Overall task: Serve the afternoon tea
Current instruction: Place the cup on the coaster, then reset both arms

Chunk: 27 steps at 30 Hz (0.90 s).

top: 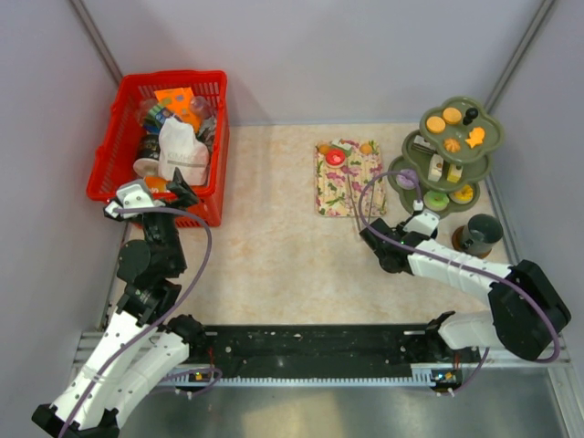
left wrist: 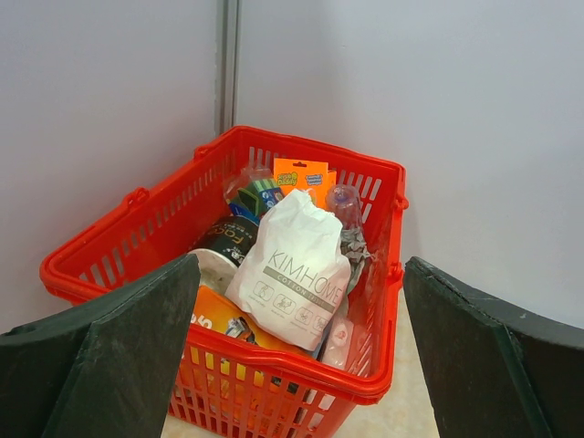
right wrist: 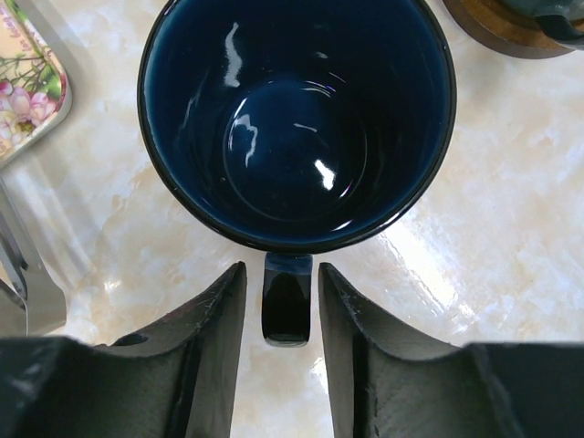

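The navy mug (right wrist: 297,119) stands upright and empty on the table. My right gripper (right wrist: 281,274) is open, its fingers on either side of the mug's handle (right wrist: 286,310) with a thin gap on each side. In the top view that gripper (top: 422,219) is just in front of the olive-green three-tier stand (top: 447,155), which carries several pastries. The dark-green mug (top: 481,230) sits on a brown saucer (right wrist: 497,27) to the right. A red doughnut (top: 336,157) lies on a floral tray (top: 347,182). My left gripper (left wrist: 297,365) is open and empty before the red basket (left wrist: 301,365).
The red basket (top: 162,141) at the back left holds a white tissue pack (left wrist: 292,265) and mixed clutter. Metal tongs (right wrist: 18,274) lie left of the navy mug by the tray's corner (right wrist: 27,82). Grey walls enclose the table on three sides.
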Tool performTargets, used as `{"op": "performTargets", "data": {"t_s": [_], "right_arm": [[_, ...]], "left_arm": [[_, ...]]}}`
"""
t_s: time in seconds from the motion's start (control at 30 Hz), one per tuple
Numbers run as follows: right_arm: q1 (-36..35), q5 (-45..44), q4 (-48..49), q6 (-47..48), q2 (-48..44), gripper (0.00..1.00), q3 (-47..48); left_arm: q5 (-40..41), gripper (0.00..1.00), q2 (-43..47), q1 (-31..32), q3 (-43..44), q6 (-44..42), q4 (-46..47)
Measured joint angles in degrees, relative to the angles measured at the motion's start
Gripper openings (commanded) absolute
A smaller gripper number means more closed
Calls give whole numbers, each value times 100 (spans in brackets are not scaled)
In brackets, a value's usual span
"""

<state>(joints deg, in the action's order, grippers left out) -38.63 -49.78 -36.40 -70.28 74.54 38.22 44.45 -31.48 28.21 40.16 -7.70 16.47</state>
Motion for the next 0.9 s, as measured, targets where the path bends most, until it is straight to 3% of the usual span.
{"op": "performTargets", "data": {"t_s": [0.1, 0.23, 0.37, 0.67, 0.9], "right_arm": [[-4, 37, -4, 22, -42, 49, 0], [-68, 52, -37, 85, -192, 70, 7], [-94, 50, -181, 254, -546, 84, 28], [-101, -9, -361, 1517, -2035, 91, 271], [-101, -391, -162, 3456, -3729, 99, 852]], "left_arm": [[0, 98, 0, 0, -2, 2, -2], [0, 98, 2, 0, -2, 0, 0], [0, 98, 0, 0, -2, -2, 0], [0, 98, 0, 0, -2, -57, -2], [-2, 98, 2, 0, 7, -79, -61]]}}
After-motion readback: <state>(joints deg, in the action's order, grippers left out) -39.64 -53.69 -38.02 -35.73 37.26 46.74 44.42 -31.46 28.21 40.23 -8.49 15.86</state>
